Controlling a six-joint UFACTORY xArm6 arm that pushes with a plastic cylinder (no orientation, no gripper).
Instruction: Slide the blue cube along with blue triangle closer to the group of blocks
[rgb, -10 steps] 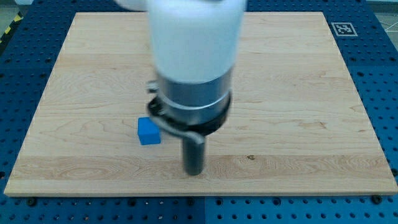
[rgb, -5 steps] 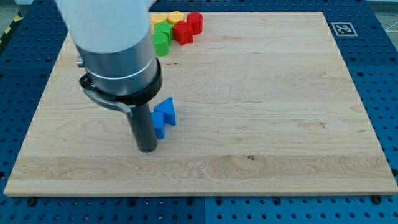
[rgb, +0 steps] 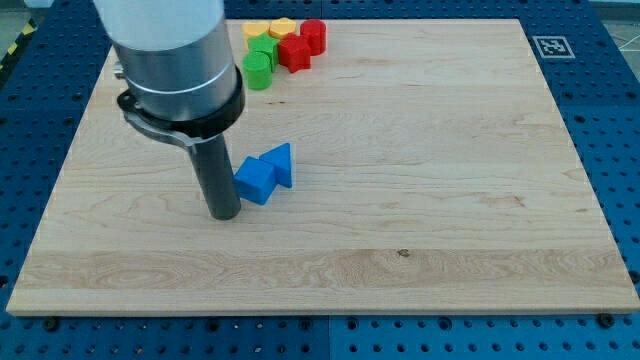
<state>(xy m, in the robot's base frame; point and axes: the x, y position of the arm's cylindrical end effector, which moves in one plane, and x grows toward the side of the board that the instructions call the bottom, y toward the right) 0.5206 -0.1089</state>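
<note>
My tip (rgb: 224, 214), a bare rod grasping nothing, touches the left side of one blue cube (rgb: 255, 181) left of the desk's centre. One blue triangle (rgb: 279, 164) abuts the cube's right. Near the top edge cluster two green blocks (rgb: 259, 62), two red blocks (rgb: 303, 43) and two yellow blocks (rgb: 270, 28).

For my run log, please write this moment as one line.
tip: my tip at view's left of blue cube | blue triangle touching cube | group of blocks: view's top, apart
</note>
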